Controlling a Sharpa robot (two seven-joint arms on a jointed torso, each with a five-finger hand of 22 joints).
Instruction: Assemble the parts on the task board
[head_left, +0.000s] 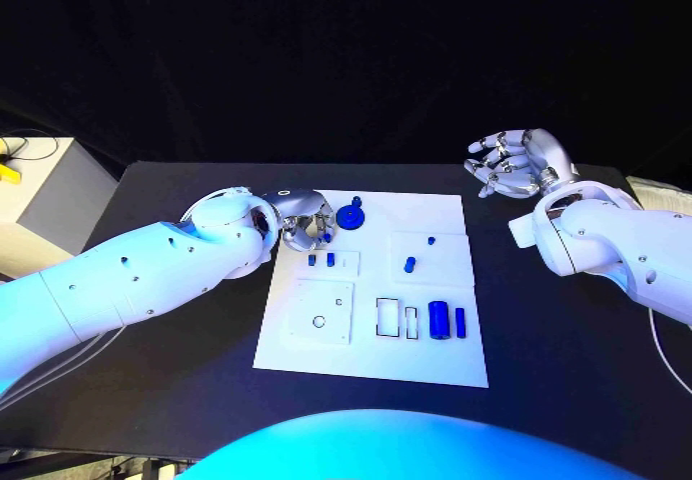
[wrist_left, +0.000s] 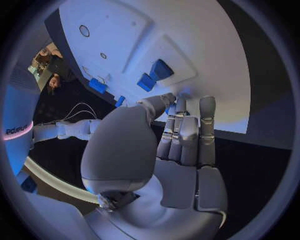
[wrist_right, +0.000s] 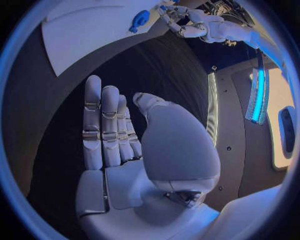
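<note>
Head view: white task board (head_left: 433, 215) carries small blue parts (head_left: 438, 320) (left hand holding one, right hand empty).

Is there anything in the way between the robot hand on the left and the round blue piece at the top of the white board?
Nothing visible stands in the way. The left robot hand sits at the task board's far left corner, right beside the round blue part, with only bare white board between them. Whether its fingers already touch the piece cannot be told.
</note>
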